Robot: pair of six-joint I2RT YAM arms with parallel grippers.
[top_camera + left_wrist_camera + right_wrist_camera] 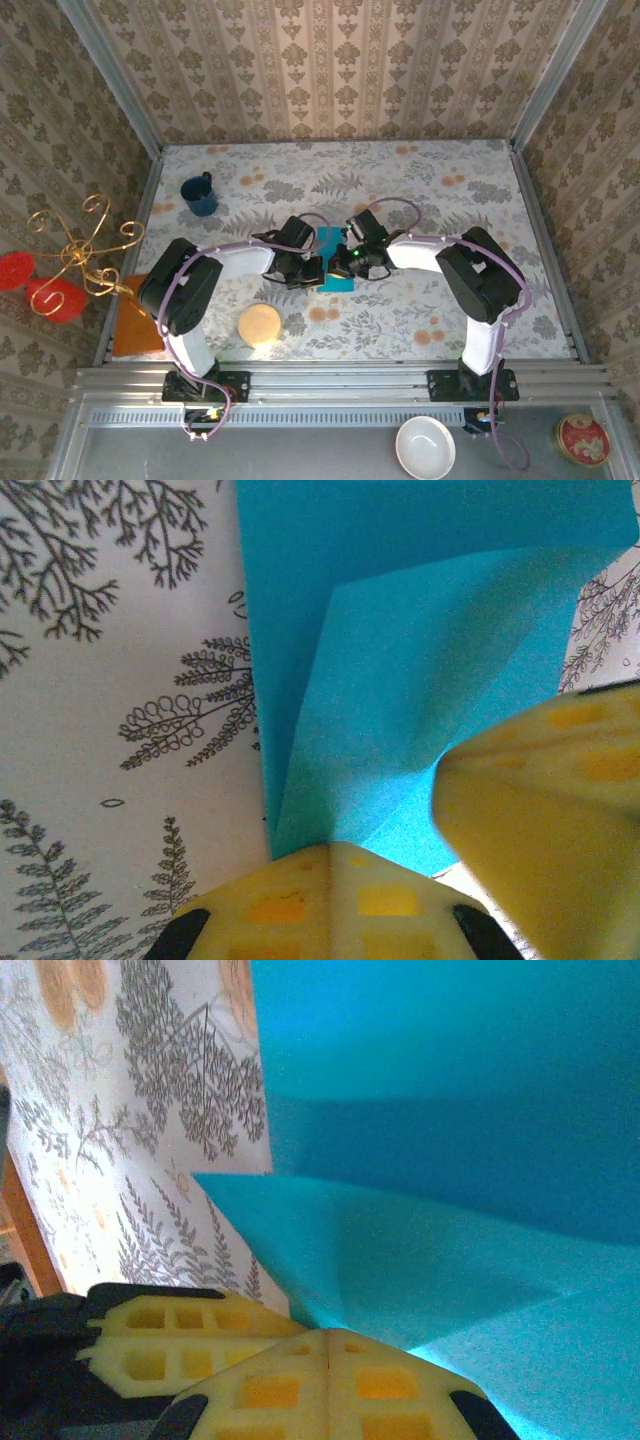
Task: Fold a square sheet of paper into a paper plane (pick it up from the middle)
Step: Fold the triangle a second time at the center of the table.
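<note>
Left pincer (331, 852): shut, its yellow tips pressed flat together on a raised ridge of the sheet (420, 630), nipping it at the near edge
Right pincer (328, 1338): shut as well, tips closed seam to seam on a lifted flap of the sheet
Pincers together: they meet tip to tip over the middle of the surface (440, 200), arms reaching in from either side; a yellow finger (165, 1338) of the left pincer sits just beside the right pincer's tips, and I cannot tell whether they touch
Sheet: turquoise and plain, directly under and between both pincers; part lies flat on the surface beyond the tips, part is drawn up toward them in slanting planes
Crease: one sharp diagonal line runs away from the left pincer's tips across the sheet
Sheet edge: straight, running away just left of the left pincer's tips, with bare surface beside it
Surface: pale, printed with grey ferns and orange flowers
Mug (200, 195): dark blue, upright, beyond the left pincer and off to its left, well apart
Disc (260, 325): round and tan, flat on the surface, nearer the bases than the left pincer, apart from the sheet
Board (138, 322): orange-brown, far to the left of the left pincer, at the surface's edge
Stand (85, 250): gold wire with curled arms, further left than the board
Bowl (425, 447): white, on the ledge behind the bases, well apart from the right pincer
Tin (582, 438): red and round, on the same ledge, far off to the right pincer's right
</note>
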